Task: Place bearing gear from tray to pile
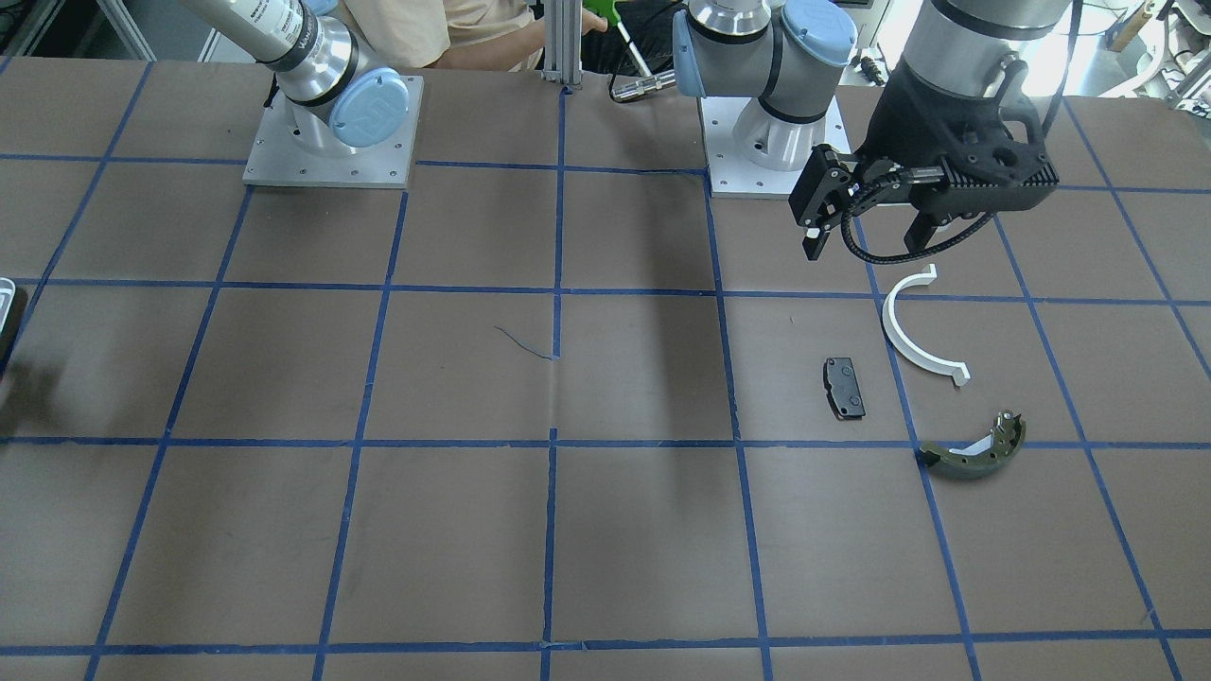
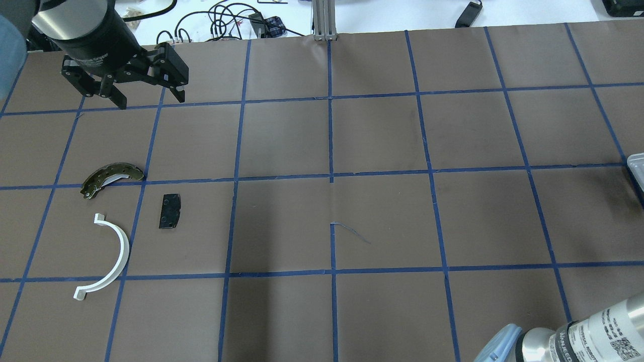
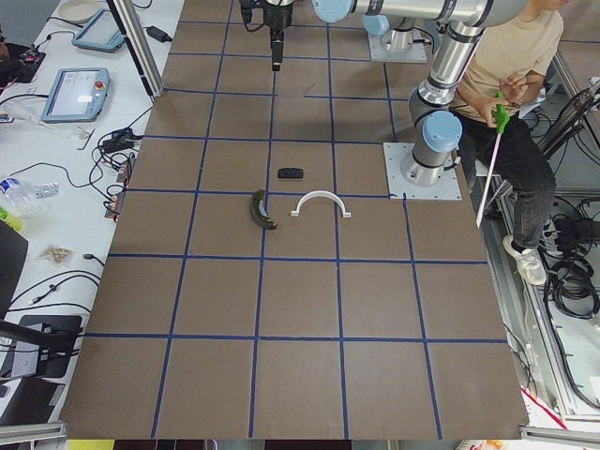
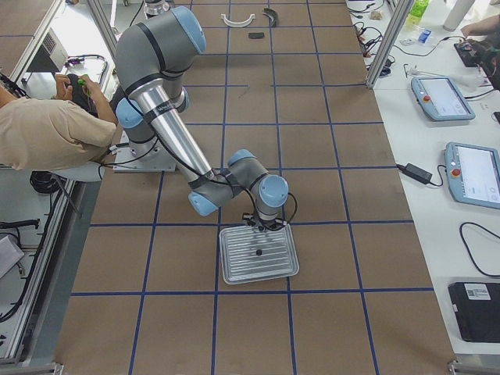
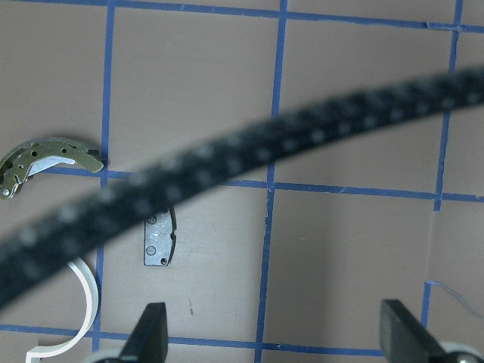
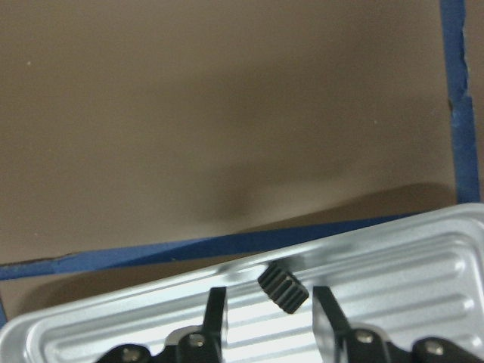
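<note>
The bearing gear [image 6: 283, 288], small, black and toothed, lies in the silver ribbed tray [image 6: 151, 302]. My right gripper [image 6: 270, 321] is open just above the tray, one finger on each side of the gear with gaps between. The exterior right view shows the tray [image 4: 234, 275] with the gear [image 4: 258, 252] as a dark dot. The pile lies under my left arm: a black pad [image 2: 170, 211], a white half-ring [image 2: 123, 249] and an olive brake shoe [image 2: 111, 177]. My left gripper [image 2: 150, 100] is open and empty, raised beyond the pile.
A cable [image 5: 249, 151] crosses the left wrist view. A seated person [image 4: 47, 133] holds a green-tipped stick behind the arm bases. Blue tape lines grid the brown table [image 2: 382, 221]. Only a sliver of the tray [image 2: 636, 166] shows at the overhead view's right edge.
</note>
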